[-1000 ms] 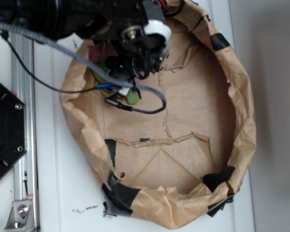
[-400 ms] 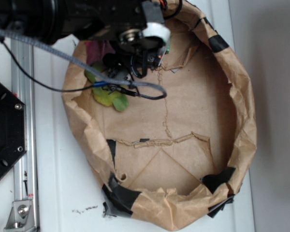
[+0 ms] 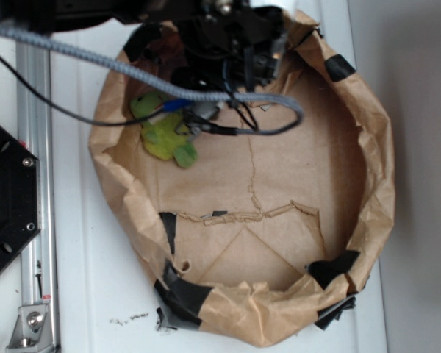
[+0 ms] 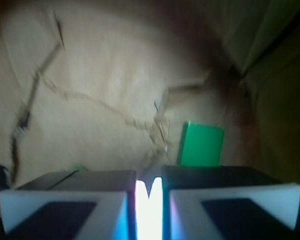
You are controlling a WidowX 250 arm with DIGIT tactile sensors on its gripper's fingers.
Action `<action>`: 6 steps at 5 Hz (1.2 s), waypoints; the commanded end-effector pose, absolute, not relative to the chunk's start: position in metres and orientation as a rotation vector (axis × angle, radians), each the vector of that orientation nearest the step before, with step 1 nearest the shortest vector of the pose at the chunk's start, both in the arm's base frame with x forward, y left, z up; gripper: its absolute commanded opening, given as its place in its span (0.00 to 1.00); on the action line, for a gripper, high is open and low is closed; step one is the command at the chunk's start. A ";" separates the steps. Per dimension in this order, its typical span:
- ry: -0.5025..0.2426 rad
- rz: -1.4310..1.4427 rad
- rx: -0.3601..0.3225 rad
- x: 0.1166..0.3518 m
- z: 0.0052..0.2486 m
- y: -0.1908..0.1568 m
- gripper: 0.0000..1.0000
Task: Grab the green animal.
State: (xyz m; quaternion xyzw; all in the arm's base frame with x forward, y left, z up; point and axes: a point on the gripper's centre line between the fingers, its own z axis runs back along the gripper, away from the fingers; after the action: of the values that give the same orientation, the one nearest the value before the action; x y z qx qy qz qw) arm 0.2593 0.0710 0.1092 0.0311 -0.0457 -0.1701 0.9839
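The green animal (image 3: 165, 134), a fuzzy yellow-green plush with a darker green head, lies on the floor of the brown paper basin (image 3: 367, 184) at its left side. A grey cable crosses over it. My gripper (image 3: 242, 62) hangs to the toy's upper right, apart from it, mostly hidden under the black arm. In the blurred wrist view the gripper (image 4: 149, 187) has its two fingers (image 4: 105, 182) drawn almost together, with only a thin bright slit and nothing between them. A sliver of the green animal (image 4: 78, 169) peeks past the left finger.
A flat green rectangular block (image 4: 201, 145) lies on the paper just beyond the right finger, near the basin's wall. Black tape patches (image 3: 184, 294) hold the crumpled rim. A metal rail (image 3: 37, 220) and a black plate (image 3: 4, 198) stand to the left.
The arm has moved up and to the right, off the plush. The toy, earlier covered by the gripper, now lies uncovered and slightly further left.
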 end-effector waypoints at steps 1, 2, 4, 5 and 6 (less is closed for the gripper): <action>-0.145 -0.395 0.081 0.266 0.121 0.050 1.00; -0.048 -0.408 0.028 0.242 0.088 0.062 1.00; 0.021 -0.466 -0.106 0.222 0.051 0.059 1.00; 0.004 -0.479 -0.137 0.218 0.043 0.064 1.00; -0.018 -0.453 -0.182 0.206 0.043 0.060 1.00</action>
State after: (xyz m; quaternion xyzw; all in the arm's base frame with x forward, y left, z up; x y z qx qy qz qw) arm 0.2037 0.0607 0.0312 -0.1036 0.0125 -0.2223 0.9694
